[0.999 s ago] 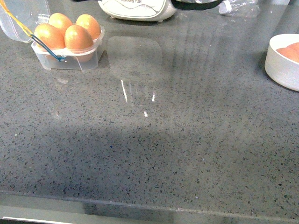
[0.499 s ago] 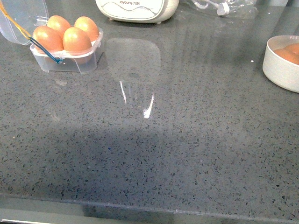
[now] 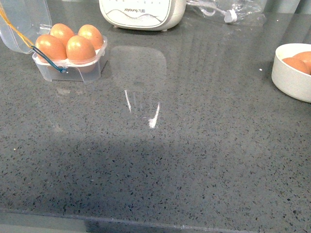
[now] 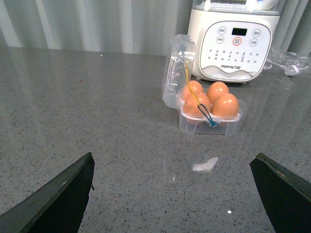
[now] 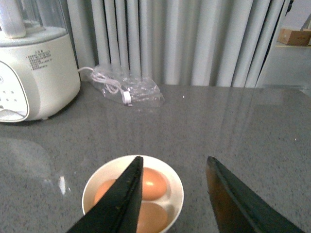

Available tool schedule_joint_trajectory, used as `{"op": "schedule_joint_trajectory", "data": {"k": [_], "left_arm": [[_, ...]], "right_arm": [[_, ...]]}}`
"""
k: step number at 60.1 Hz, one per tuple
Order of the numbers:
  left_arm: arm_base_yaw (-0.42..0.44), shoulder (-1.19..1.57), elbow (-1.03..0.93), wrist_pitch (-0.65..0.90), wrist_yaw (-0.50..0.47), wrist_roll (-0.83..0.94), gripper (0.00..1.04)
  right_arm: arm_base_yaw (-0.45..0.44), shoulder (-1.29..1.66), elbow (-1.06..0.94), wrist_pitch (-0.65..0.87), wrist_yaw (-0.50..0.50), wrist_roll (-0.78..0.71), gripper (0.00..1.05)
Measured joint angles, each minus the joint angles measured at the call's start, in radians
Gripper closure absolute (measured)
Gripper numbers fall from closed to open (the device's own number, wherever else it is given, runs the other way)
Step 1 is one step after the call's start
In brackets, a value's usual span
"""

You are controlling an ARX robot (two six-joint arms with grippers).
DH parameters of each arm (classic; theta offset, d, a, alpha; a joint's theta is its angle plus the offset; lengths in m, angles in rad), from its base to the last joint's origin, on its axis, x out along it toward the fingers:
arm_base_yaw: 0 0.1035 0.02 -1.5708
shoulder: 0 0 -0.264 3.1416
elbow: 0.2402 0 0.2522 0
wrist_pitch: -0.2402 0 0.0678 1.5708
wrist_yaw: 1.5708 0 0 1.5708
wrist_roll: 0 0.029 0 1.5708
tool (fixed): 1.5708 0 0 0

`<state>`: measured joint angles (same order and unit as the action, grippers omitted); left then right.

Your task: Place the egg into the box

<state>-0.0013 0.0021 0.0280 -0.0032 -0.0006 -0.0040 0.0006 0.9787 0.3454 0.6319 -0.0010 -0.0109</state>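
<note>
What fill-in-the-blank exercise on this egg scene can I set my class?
The box holds ___ eggs.
Its clear lid stands ___.
The ___ bowl holds spare eggs.
Missing words: four, open, white.

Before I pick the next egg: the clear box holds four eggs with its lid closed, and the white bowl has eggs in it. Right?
Not quite. The box's lid stands open, tipped back; the left wrist view shows it. The box does hold four eggs, and the white bowl has eggs in it.
</note>
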Motion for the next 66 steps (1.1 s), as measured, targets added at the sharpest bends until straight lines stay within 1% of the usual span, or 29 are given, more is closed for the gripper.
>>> {"op": "schedule_joint_trajectory", "data": {"k": [1,5,7,14,34,53,58,66], "left_arm": [[0.000,0.000,0.000,0.000,0.000,0.000,0.07],[0.000,0.000,0.000,0.000,0.000,0.000,0.07],[0.000,0.000,0.000,0.000,0.000,0.000,0.07],[0.000,0.000,0.000,0.000,0.000,0.000,0.07],[0.000,0.000,0.000,0.000,0.000,0.000,0.07],[0.000,0.000,0.000,0.000,0.000,0.000,0.07],[0.000,0.000,0.000,0.000,0.000,0.000,0.07],[0.000,0.000,0.000,0.000,0.000,0.000,0.07]], "right_arm": [[0.000,-0.014,-0.024,0.003,0.000,0.000,0.67],[0.000,-0.042,-0.063,0.007,0.000,0.000,0.77],[0.000,-0.062,-0.085,0.009,0.000,0.000,0.85],[0.000,-0.114,-0.132,0.009,0.000,-0.002,1.02],[0.000,-0.290,-0.246,-0.053,0.000,0.001,1.02],[0.000,-0.478,-0.305,-0.180,0.000,0.001,1.02],[0.000,-0.493,-0.333,-0.154,0.000,0.001,1.02],[0.000,-0.540,-0.340,-0.200,0.000,0.001,1.02]]}}
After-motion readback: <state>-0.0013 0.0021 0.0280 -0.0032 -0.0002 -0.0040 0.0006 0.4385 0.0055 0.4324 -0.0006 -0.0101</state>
